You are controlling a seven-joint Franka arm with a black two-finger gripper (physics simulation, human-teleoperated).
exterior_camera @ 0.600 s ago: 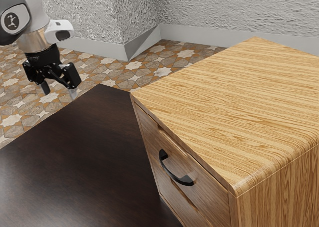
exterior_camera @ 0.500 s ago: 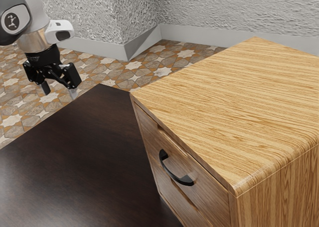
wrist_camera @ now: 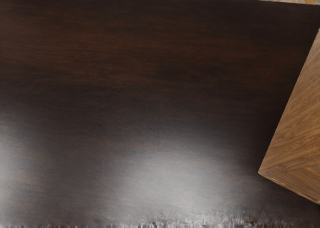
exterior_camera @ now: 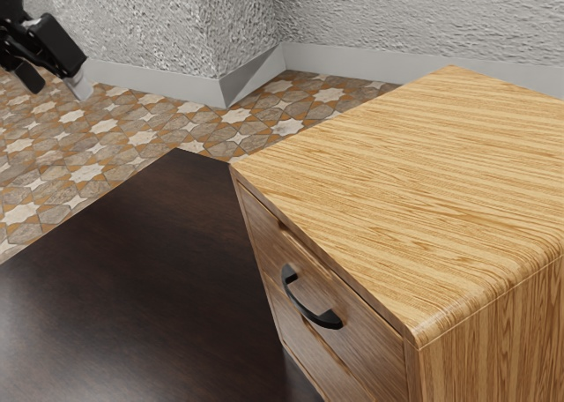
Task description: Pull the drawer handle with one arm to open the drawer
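Rigidity looks likely in the black curved bar handle [exterior_camera: 310,303], at five o'clock on the drawer front [exterior_camera: 264,230] of the light oak cabinet [exterior_camera: 423,173]; hook its middle. Black two-finger gripper [exterior_camera: 55,83], ten o'clock, gapes wide, empty.

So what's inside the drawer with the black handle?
Nothing inside shows. The drawer looks closed, so its wooden face covers whatever is in there. Only that face and the black handle can be seen, below the cabinet top.
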